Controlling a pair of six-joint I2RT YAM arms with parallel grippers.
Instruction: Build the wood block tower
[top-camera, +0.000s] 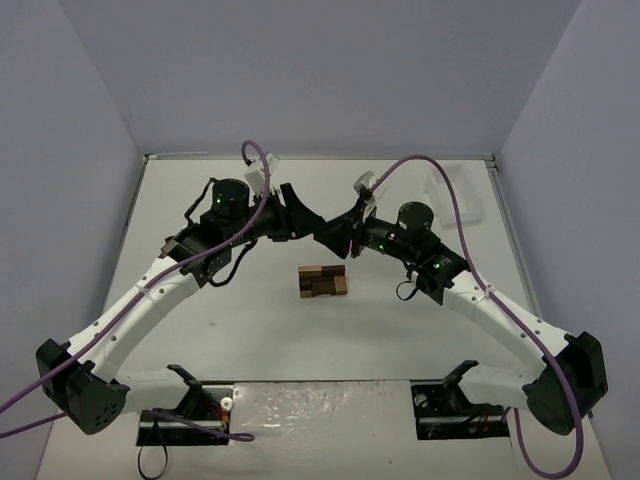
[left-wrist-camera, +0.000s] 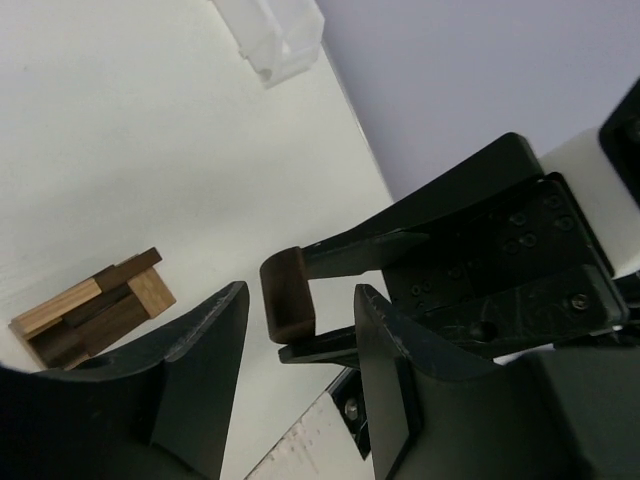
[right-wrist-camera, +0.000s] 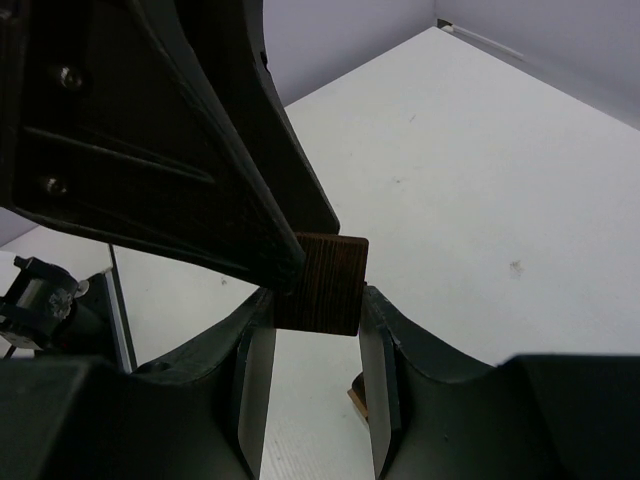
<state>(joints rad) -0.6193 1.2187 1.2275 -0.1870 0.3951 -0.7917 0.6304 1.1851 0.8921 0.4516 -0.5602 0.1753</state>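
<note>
The wood block tower (top-camera: 322, 281) is a low stack of dark brown and light tan blocks at the middle of the table; it also shows in the left wrist view (left-wrist-camera: 90, 310). My two grippers meet in the air just behind it. My right gripper (top-camera: 338, 238) (right-wrist-camera: 315, 305) is shut on a single dark brown block (right-wrist-camera: 322, 283) (left-wrist-camera: 286, 291), held at its fingertips. My left gripper (top-camera: 303, 222) (left-wrist-camera: 300, 305) is open, with its jaws on either side of that block and a gap on each side. One left finger (right-wrist-camera: 230, 170) reaches the block's edge in the right wrist view.
A clear plastic tray (top-camera: 450, 195) (left-wrist-camera: 275, 40) stands at the back right of the white table (top-camera: 200, 330). Grey walls close the back and sides. The arm bases and mounting plates are at the near edge.
</note>
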